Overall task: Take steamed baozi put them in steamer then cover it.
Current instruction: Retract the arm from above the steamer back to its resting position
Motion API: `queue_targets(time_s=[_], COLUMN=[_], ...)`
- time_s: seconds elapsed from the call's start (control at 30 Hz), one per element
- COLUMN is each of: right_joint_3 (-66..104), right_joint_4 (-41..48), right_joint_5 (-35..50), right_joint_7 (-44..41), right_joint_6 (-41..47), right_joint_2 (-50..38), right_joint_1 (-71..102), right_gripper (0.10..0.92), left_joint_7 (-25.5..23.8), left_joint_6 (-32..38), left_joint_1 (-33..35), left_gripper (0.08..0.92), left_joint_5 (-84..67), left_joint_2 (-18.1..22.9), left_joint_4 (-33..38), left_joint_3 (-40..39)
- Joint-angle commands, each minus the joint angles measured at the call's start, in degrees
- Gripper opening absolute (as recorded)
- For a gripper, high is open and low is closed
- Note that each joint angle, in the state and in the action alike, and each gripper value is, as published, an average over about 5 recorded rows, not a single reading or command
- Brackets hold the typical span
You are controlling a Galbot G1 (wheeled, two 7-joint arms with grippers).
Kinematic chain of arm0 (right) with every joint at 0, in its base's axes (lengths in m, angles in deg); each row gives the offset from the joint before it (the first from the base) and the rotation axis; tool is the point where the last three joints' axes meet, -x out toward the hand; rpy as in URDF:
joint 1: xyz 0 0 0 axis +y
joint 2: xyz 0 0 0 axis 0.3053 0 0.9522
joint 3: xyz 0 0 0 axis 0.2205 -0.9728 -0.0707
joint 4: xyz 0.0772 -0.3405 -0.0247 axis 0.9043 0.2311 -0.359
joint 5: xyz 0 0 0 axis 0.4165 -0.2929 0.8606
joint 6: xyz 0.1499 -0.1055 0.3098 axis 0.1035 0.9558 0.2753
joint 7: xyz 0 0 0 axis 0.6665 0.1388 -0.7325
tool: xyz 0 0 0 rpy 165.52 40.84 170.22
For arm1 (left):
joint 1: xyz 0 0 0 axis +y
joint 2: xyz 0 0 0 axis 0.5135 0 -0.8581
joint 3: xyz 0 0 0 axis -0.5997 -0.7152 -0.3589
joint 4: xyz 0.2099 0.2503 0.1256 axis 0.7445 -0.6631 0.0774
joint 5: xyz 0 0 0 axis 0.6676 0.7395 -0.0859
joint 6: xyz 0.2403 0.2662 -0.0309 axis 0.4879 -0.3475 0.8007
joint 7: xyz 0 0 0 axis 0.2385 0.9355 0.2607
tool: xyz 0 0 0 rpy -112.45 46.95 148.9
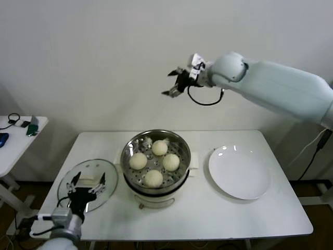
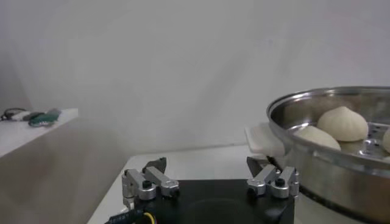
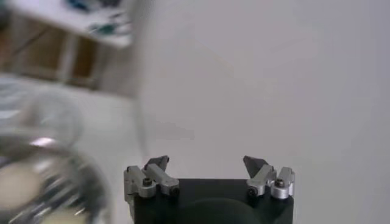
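Four cream-white baozi (image 1: 154, 162) lie in the shiny steel steamer (image 1: 131, 144) on its white pot base at the table's middle. Two of them show clearly, and the others in part, in the left wrist view (image 2: 342, 123) inside the steamer's rim (image 2: 317, 100). The round glass lid (image 1: 106, 175) lies flat on the table left of the steamer. My left gripper (image 1: 88, 181) is open and empty, low over the lid; its fingertips (image 2: 157, 165) show wide apart. My right gripper (image 1: 174, 83) is open and empty, raised high above the steamer near the wall; it also shows in the right wrist view (image 3: 207, 163).
An empty flat white plate (image 1: 239, 173) lies right of the steamer. A small side table (image 1: 18, 136) with cables and small items stands at the far left. The white table's front edge (image 1: 182, 235) runs close below the steamer.
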Motion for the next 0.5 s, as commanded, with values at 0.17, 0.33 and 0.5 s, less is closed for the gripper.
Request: queue_targets(time_s=[0.17, 0.33, 0.5], right_joint_3=[59.45, 89.29, 108.91], right_joint_4=[-16.22, -21.80, -26.57], right_joint_5=[-3.62, -7.66, -13.12], right_joint_7=[17.61, 13.72, 8.68], right_joint_6=[-4.41, -8.21, -12.84], right_joint_2=[-27.88, -26.80, -18.42], right_joint_1=[55.97, 87.04, 108.34], right_gripper=[0.823, 0.823, 0.823], left_joint_7=[0.23, 0.01, -0.41], left_joint_6=[-0.06, 2.07, 5.77], left_joint_1=[-2.02, -2.42, -3.31], left_gripper=[0.823, 0.823, 0.823], left_joint_5=[2.04, 3.75, 6.15], left_joint_2=[-0.38, -1.12, -1.26], left_joint_4=[0.36, -0.64, -2.52], left_joint_3=[-0.33, -0.27, -0.02])
